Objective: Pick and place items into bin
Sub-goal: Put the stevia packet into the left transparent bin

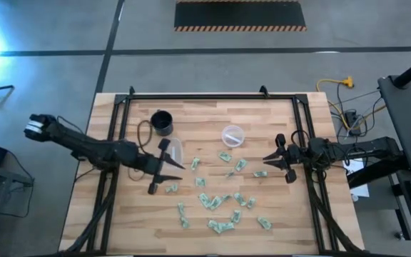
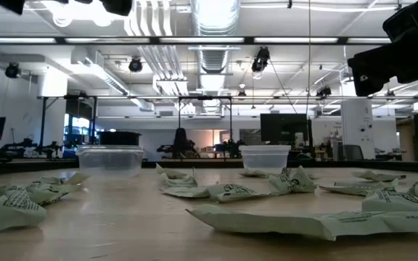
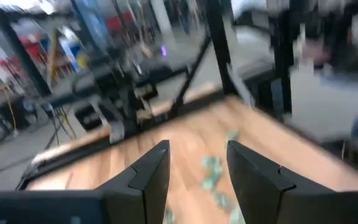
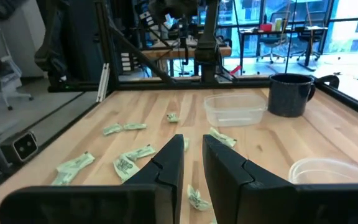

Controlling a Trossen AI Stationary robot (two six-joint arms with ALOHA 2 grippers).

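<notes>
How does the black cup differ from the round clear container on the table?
The black cup is dark, has a handle and stands near the table's far left part. The round clear container is see-through, has no handle and stands nearer the middle. Both are upright, with open tops.

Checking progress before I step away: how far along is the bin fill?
Nothing looks done: both clear containers, one by the left gripper and the round one, look empty. Nothing in hand: the left jaws stand open and empty, and the right gripper has its jaws apart with nothing between. Left: all the green-and-white wrappers remain scattered on the table.
</notes>
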